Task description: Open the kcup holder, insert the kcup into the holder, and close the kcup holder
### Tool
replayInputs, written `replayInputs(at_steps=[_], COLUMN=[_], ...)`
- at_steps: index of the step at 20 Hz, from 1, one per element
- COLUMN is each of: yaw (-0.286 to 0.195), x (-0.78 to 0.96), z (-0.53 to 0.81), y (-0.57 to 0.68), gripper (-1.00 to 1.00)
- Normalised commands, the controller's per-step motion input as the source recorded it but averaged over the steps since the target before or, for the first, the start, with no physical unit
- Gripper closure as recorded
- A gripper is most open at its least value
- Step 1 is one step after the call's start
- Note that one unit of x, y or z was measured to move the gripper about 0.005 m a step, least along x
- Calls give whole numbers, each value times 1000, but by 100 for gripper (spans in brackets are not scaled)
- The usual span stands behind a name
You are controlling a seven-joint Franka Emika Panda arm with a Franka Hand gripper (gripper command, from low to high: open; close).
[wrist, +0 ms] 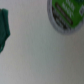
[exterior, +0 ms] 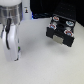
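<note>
The kcup holder is a black boxy unit on the exterior view's right, with several round pods showing in its slots and a pale handle on its front. My gripper hangs low over the table on the exterior view's left, well apart from the holder. Its fingers are too blurred to tell open from shut. In the wrist view a round pod with a green top and white rim, the kcup, lies on the pale table, partly cut off by the frame edge. I cannot make out the kcup in the exterior view.
A dark green blurred shape sits at the edge of the wrist view. A dark area lies behind the holder. The pale table stretches between the arm and the holder.
</note>
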Motion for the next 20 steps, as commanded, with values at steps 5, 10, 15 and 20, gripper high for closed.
replayInputs(at_steps=[5, 10, 15, 20], yaw=[4, -22, -93, -94], x=[-45, -177, -514, -438], z=[25, 21, 56, -5], y=[176, 140, 183, 46], gripper=[-100, -100, -100, -100])
